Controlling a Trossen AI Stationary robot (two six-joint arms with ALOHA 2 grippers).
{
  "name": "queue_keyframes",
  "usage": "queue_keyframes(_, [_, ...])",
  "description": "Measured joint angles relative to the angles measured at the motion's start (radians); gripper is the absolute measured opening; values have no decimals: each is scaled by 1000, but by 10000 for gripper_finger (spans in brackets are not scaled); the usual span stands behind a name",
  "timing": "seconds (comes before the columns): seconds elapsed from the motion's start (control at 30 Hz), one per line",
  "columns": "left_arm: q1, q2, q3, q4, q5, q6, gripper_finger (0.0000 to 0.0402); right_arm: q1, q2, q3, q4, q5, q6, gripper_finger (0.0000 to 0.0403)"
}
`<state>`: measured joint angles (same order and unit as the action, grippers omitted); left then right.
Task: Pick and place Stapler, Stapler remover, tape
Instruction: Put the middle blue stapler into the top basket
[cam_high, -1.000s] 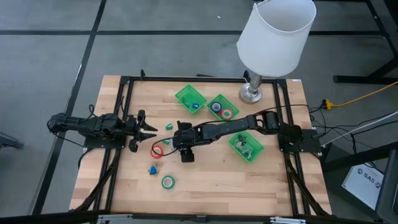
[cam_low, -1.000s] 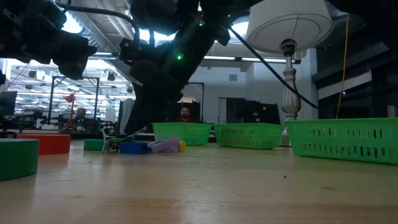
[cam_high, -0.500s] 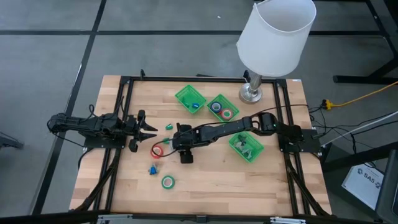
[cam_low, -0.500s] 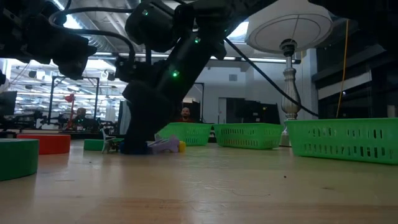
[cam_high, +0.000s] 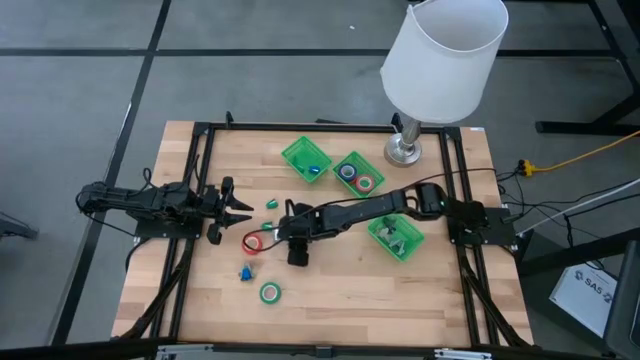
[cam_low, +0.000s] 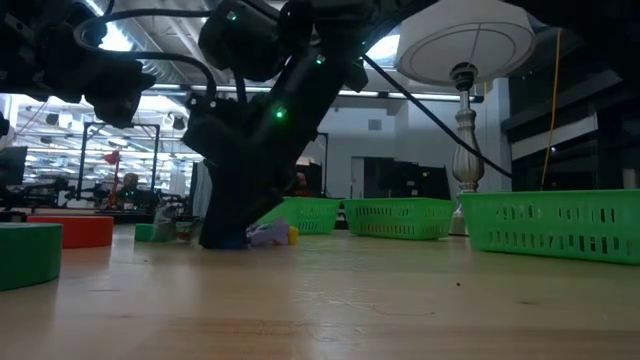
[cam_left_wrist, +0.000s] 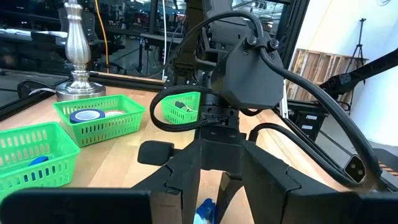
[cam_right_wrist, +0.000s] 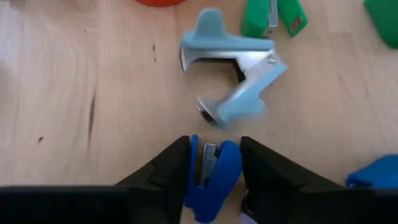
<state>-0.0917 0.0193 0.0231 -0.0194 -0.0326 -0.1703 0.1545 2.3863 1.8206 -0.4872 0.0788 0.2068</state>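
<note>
Trays (cam_high: 305, 155) already hold some tape rolls and other bits; loose items remain mid-table. Right gripper (cam_right_wrist: 210, 167) is closing its fingers on a blue stapler (cam_right_wrist: 214, 177) beside the pale remover (cam_right_wrist: 233, 102). Left gripper (cam_high: 240, 209) waits part-open nearby, holding nothing.

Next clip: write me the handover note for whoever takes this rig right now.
Right gripper: fingers closing on the blue stapler, which lies on the table.
Left gripper: open, parked at the table's left.
Loose: staple remover, green stapler, red tape, green tape.
Done: tape rolls in the middle tray.
Left: tray the blue stapler, then the loose items.
</note>
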Motion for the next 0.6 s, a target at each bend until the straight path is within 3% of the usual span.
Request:
queue_keyframes(0.27, [0,0,0,0,0,0,107,18,-25,-2,-84,-75,25,81])
queue_keyframes(0.6, [0,0,0,0,0,0,107,19,-72,36,-208,-122,-2,83])
